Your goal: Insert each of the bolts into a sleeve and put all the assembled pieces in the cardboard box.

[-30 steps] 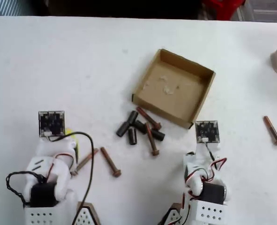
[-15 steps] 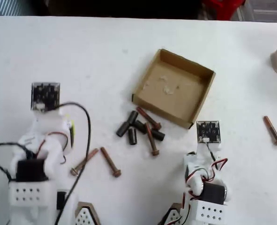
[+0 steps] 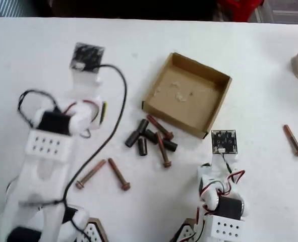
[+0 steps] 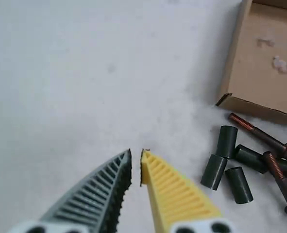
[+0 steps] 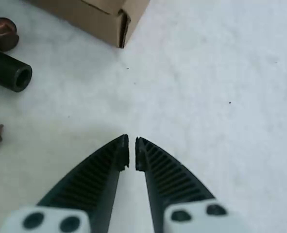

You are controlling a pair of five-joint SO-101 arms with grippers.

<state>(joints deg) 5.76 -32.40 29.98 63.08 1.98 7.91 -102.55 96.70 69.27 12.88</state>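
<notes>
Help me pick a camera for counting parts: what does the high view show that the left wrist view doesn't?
High view: two loose bolts near the left arm, a lone bolt far right, and the right arm. Left wrist view: its own hand, tips closed, up close. Both: the cardboard box and the pile of sleeves and bolts.

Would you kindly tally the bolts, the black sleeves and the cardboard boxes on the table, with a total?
Bolts: 5
Sleeves: 5
Cardboard box: 1
Total: 11
</notes>
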